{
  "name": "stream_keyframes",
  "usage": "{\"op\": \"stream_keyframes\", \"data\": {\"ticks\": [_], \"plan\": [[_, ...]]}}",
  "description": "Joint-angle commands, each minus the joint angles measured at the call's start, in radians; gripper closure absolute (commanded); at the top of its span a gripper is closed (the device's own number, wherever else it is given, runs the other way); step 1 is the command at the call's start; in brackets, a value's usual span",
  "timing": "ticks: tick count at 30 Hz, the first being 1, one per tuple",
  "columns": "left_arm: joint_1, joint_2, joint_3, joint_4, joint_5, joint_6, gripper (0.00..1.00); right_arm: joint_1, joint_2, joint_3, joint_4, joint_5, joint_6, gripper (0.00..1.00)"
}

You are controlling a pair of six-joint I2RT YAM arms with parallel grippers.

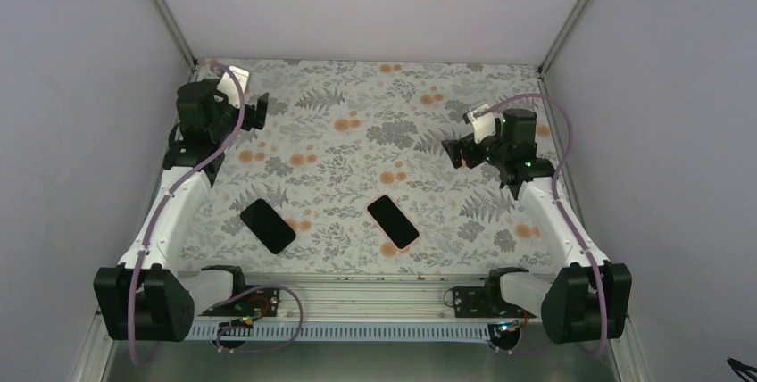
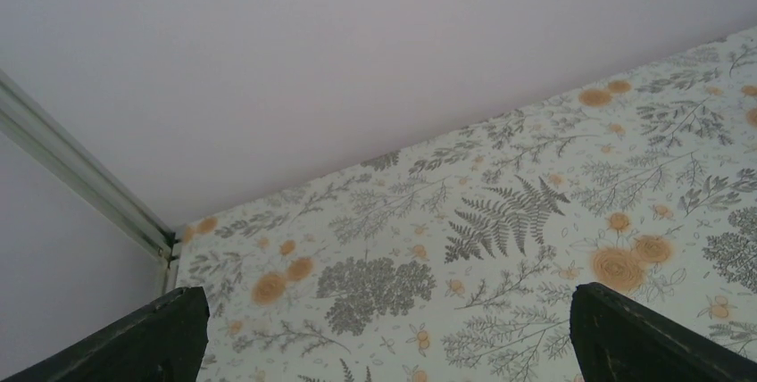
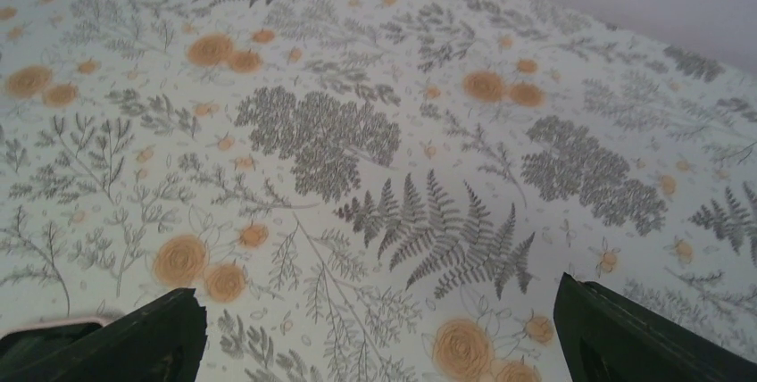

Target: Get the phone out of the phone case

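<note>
A dark slab with a pink rim (image 1: 393, 221) lies flat on the floral mat at near centre; it looks like the phone case, and I cannot tell whether a phone sits in it. A plain black phone (image 1: 268, 226) lies apart to its left. My left gripper (image 1: 256, 112) is raised at the far left, open and empty; its wrist view (image 2: 384, 319) shows only mat between the fingers (image 2: 161, 333). My right gripper (image 1: 458, 152) is raised at the far right, open and empty (image 3: 379, 315). A pale-rimmed dark corner (image 3: 45, 336) shows at that view's bottom left.
The floral mat (image 1: 375, 123) covers the table. White enclosure walls stand at the back and both sides, with metal corner posts (image 2: 80, 177). The arm bases and a metal rail (image 1: 357, 293) sit along the near edge.
</note>
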Motion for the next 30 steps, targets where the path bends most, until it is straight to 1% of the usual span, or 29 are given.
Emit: {"op": "stream_keyframes", "data": {"ticks": [1,5,8,10,13,16,21,24,28,30], "plan": [[0.007,0.000,0.035,-0.090,-0.029,0.023,0.00,-0.013,0.015,0.044,-0.087,-0.037,-0.036,0.00],[0.008,-0.002,0.038,-0.106,-0.034,0.036,0.00,-0.006,0.013,0.046,-0.109,-0.007,-0.046,0.00],[0.009,0.002,0.042,-0.115,-0.028,0.045,0.00,0.048,0.023,0.036,-0.133,0.064,-0.066,0.00],[0.009,0.007,0.044,-0.117,-0.020,0.048,0.00,0.118,0.037,0.034,-0.166,0.121,-0.076,0.00],[0.010,0.013,0.048,-0.119,-0.007,0.057,0.00,0.287,0.058,0.029,-0.207,0.181,-0.075,0.00],[0.011,0.021,0.054,-0.125,0.017,0.069,0.00,0.450,0.115,0.036,-0.233,0.193,-0.047,0.00],[0.010,0.045,0.082,-0.168,0.071,0.082,0.00,0.576,0.278,0.098,-0.274,0.161,-0.009,0.00],[0.010,0.043,0.077,-0.181,0.086,0.091,0.00,0.618,0.365,0.148,-0.312,0.156,0.019,0.00],[0.010,0.039,0.049,-0.170,0.069,0.108,0.00,0.627,0.483,0.209,-0.378,0.127,0.049,0.00],[0.009,0.047,0.047,-0.172,0.062,0.111,0.00,0.631,0.511,0.229,-0.401,0.087,0.049,0.00]]}}
